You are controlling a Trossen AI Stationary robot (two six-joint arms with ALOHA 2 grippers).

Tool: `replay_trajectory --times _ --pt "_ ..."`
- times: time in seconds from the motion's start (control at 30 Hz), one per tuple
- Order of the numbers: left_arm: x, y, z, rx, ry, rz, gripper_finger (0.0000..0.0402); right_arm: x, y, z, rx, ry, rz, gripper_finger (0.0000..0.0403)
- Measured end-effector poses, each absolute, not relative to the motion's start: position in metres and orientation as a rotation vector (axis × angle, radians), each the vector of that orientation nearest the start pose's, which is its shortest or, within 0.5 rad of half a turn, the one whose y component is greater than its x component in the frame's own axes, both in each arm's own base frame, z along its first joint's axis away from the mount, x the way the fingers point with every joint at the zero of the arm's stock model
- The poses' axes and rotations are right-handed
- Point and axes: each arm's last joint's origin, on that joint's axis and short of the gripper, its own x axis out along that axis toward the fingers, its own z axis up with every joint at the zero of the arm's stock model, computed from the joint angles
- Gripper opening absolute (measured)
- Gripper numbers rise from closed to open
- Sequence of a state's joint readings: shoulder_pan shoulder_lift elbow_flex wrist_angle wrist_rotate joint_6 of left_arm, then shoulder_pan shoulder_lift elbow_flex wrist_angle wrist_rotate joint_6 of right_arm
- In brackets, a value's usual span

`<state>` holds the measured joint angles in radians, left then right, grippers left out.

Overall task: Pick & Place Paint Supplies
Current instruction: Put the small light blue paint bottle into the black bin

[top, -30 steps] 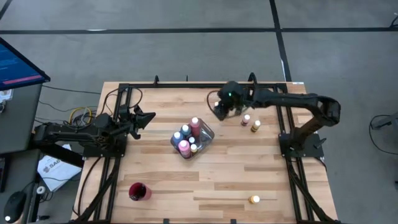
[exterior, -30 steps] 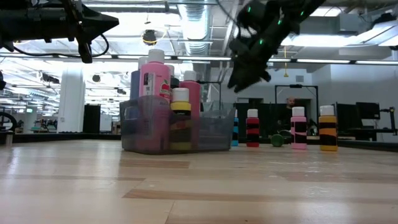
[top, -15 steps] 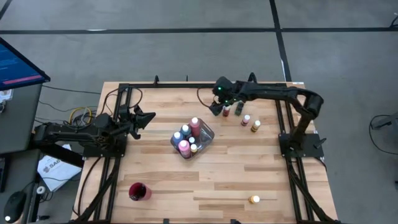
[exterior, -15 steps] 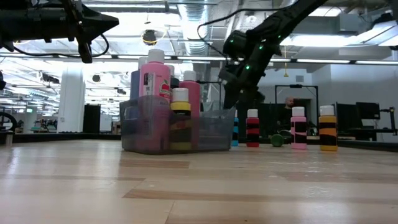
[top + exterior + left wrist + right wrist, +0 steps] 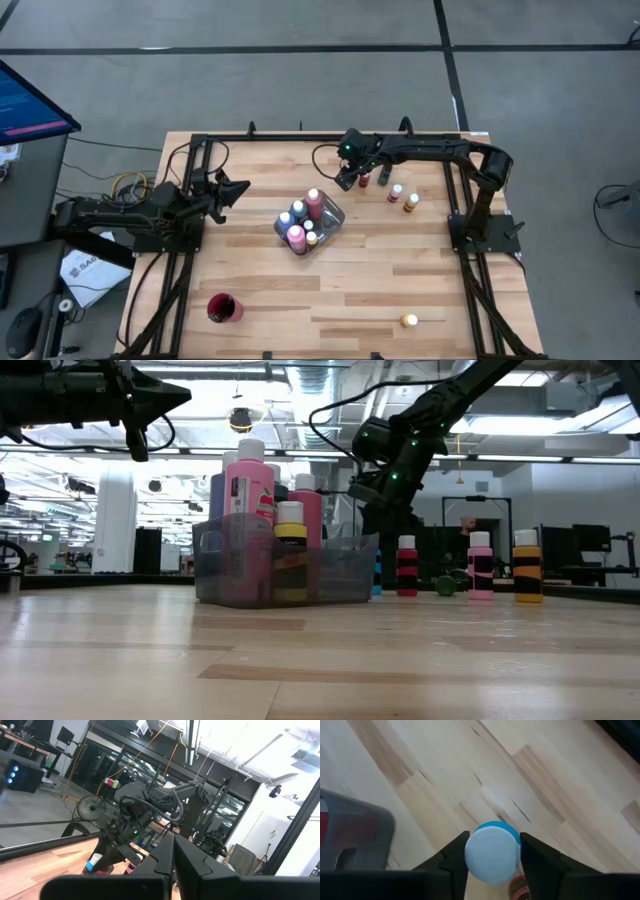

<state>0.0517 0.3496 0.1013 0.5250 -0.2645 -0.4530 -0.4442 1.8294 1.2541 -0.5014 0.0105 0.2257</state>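
A blue paint bottle with a pale cap [image 5: 492, 851] stands upright on the table near its far edge, and its lower part shows in the low view [image 5: 377, 573]. My right gripper [image 5: 346, 178] hangs over it, open, with one finger on either side of the cap. Beside it stand a red bottle [image 5: 364, 179], a pink bottle [image 5: 396, 192] and a yellow-brown bottle [image 5: 411, 202]. Another yellow bottle [image 5: 409, 321] stands near the near edge. Several bottles stand in the grey tray [image 5: 331, 214]. My left gripper [image 5: 236, 189] waits shut, raised over the table's left side. No paintbrushes show. My right gripper comes at the blue bottle from above, pointing down, its fingers [image 5: 454, 856] close against the two sides of the cap [image 5: 492, 851]. Whether they touch the cap I cannot tell. The bottle stands upright on the table.
The grey tray [image 5: 215, 565] sits at mid-table, just left of and nearer than my right gripper. A red cup [image 5: 223, 308] stands near the near-left corner. Black frame rails run along the table's left, right and far edges.
My right gripper has moved toward the table's left and come down, passing over the red bottle to stand over the blue bottle. Its arm has stretched out along the far edge. The bottles and tray have stayed where they were.
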Motion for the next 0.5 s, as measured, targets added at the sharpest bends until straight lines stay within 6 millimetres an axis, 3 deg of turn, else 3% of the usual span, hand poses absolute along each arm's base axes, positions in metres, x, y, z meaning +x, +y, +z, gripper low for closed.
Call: replay_trajectory --times 0.27,0.5 --pt "0.116 0.014 0.218 -0.476 -0.343 0.247 0.0003 0.335 -0.155 0.197 0.417 0.998 -0.533 0.0132" --pt "0.116 0.014 0.218 -0.476 -0.343 0.247 0.0003 0.320 -0.125 0.257 0.374 0.864 -0.478 0.0132"
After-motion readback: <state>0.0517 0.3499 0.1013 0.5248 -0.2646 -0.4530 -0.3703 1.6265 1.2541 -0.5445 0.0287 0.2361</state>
